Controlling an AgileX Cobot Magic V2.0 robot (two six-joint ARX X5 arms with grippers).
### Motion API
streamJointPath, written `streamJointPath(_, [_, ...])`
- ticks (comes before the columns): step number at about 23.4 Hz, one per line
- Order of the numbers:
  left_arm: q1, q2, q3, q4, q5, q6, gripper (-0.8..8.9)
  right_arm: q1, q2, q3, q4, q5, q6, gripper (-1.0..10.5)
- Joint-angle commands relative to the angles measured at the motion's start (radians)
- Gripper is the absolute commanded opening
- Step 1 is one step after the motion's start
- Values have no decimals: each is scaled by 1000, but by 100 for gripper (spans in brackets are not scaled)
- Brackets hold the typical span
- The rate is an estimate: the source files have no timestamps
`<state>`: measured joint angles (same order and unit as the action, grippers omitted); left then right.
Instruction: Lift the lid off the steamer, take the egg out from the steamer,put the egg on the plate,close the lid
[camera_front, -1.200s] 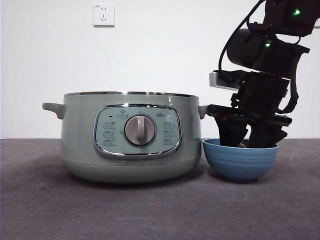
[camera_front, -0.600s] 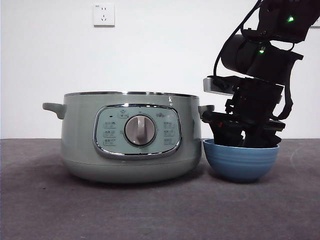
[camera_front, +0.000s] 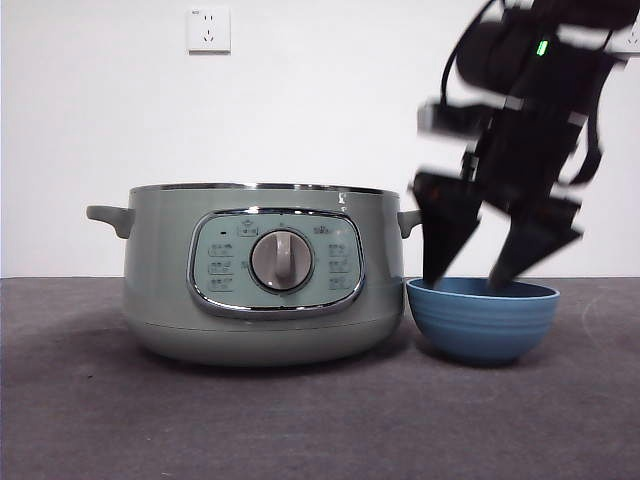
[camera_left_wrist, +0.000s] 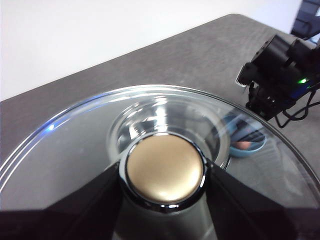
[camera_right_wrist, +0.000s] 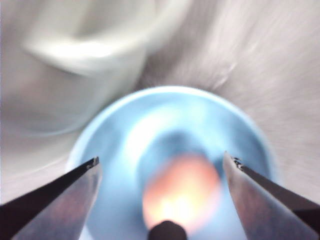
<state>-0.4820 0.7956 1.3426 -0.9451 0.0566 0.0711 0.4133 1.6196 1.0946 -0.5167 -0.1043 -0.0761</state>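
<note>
Steamer of pale sage-green with a chrome-framed dial (camera_front: 258, 275) stands open beside the small blue ridged plate (camera_front: 482, 318) on your table; the right tool (camera_front: 478, 262) hangs spread wide above it. Your left tool (camera_left_wrist: 162, 210) clamps the slippery, breakable glass lid (camera_left_wrist: 75, 150) by its knob. The fragile egg (camera_right_wrist: 182, 192) lies in the plate.

Front cam sits low, level across the surface (camera_front: 200, 420); both wrist cams look down close, and all three catch the plate (camera_front: 482, 318).

Right gripper (camera_front: 478, 282) risen from inside plate (camera_front: 481, 322) to rim level, jaws spread wider.
</note>
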Motion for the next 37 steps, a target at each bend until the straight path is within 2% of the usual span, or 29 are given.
streamJointPath(1, [-3, 44, 16, 103, 7, 12, -8, 3, -122, -6, -39, 1, -1, 415])
streamJointPath(9, [-9, 355, 16, 340, 109, 12, -8, 2, -650, -5, -76, 6, 27, 415])
streamJointPath(12, [-26, 476, 16, 433, 108, 18, -8, 1, -782, -5, -76, 10, 27, 415])
streamJointPath(15, [-27, 589, 16, 506, 105, 31, -8, 1, -866, -5, -76, 58, 31, 415])
streamJointPath(22, [-29, 709, 16, 561, 98, 35, -8, 1, -907, -5, -76, 58, 31, 415])
streamJointPath(37, [-29, 793, 16, 575, 77, 37, -8, 1, -901, -5, -75, 58, 31, 415])
